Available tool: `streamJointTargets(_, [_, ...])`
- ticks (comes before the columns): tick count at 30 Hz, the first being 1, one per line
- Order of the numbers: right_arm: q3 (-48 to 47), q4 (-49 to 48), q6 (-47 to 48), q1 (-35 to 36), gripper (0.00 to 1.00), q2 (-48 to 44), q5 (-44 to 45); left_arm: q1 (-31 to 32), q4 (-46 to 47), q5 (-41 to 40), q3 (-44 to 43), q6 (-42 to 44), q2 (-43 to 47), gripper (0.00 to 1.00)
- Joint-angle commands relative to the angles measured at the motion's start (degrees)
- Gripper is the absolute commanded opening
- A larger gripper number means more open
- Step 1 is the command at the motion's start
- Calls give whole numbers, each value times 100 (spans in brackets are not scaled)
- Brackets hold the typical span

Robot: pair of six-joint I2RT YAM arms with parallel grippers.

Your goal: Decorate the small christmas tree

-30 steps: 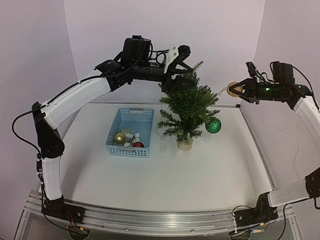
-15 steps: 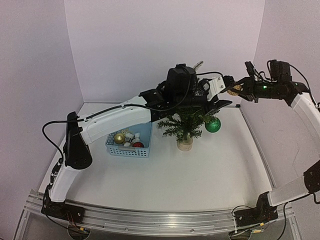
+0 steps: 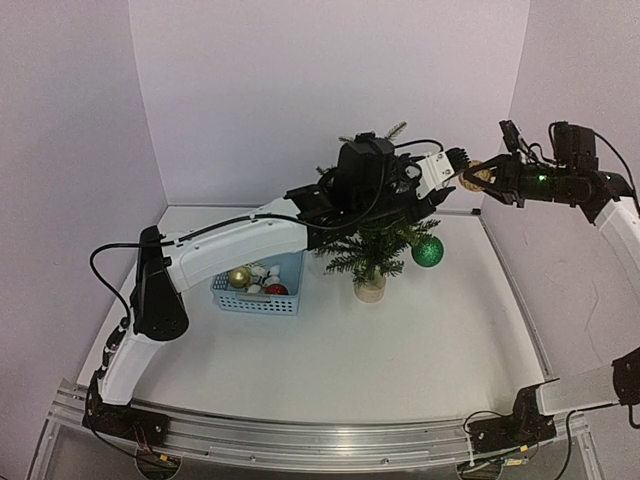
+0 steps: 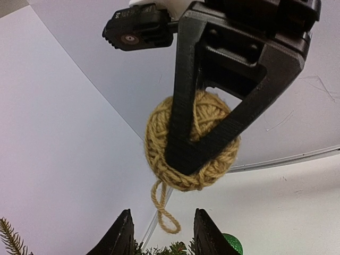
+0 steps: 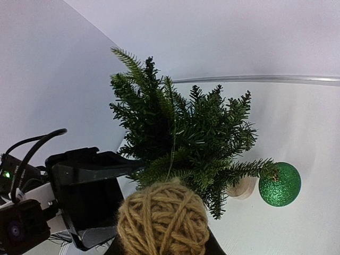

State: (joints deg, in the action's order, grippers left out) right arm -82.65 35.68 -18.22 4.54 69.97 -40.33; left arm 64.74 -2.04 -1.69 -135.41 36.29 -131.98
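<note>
The small christmas tree [image 3: 375, 240] stands mid-table on a pale wooden base [image 3: 370, 290], with a green glitter bauble [image 3: 427, 250] hanging on its right side. My right gripper [image 3: 480, 176] is shut on a tan yarn-ball ornament [image 4: 191, 141], held in the air right of the treetop. The ball's string loop [image 4: 164, 212] dangles free. My left gripper [image 4: 163, 236] reaches over the tree and stands open just short of that loop, touching nothing. In the right wrist view the ball [image 5: 162, 220] fills the bottom, with the tree [image 5: 180, 138] beyond it and the left gripper [image 5: 85, 202] to the left.
A light blue basket [image 3: 232, 262] left of the tree holds a gold bauble [image 3: 239, 276], a red one [image 3: 276, 290] and white pieces. The left arm [image 3: 230, 240] spans above the basket. Walls close in at the back and on both sides.
The left arm swung from behind the treetop rightward over the tree, up to the right gripper. Its jaws have narrowed. The right gripper kept the yarn ball nearly still.
</note>
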Motion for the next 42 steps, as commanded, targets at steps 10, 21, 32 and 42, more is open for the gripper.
streamJointTargets(10, [-266, -134, 7, -10, 0, -198, -538, 91, -239, 148, -366, -149, 413, 8])
streamJointTargets(21, [-231, -122, 86, -10, 0, -55, -218, 85, -723, 216, -417, -407, 791, 0])
streamJointTargets(32, [-265, -124, 202, -10, 0, 210, -314, -4, -2076, 950, -630, -1242, 1037, 0])
streamJointTargets(42, [-56, -142, 47, -11, 0, 254, -803, -312, -2671, 1297, -299, -2212, 1238, 0])
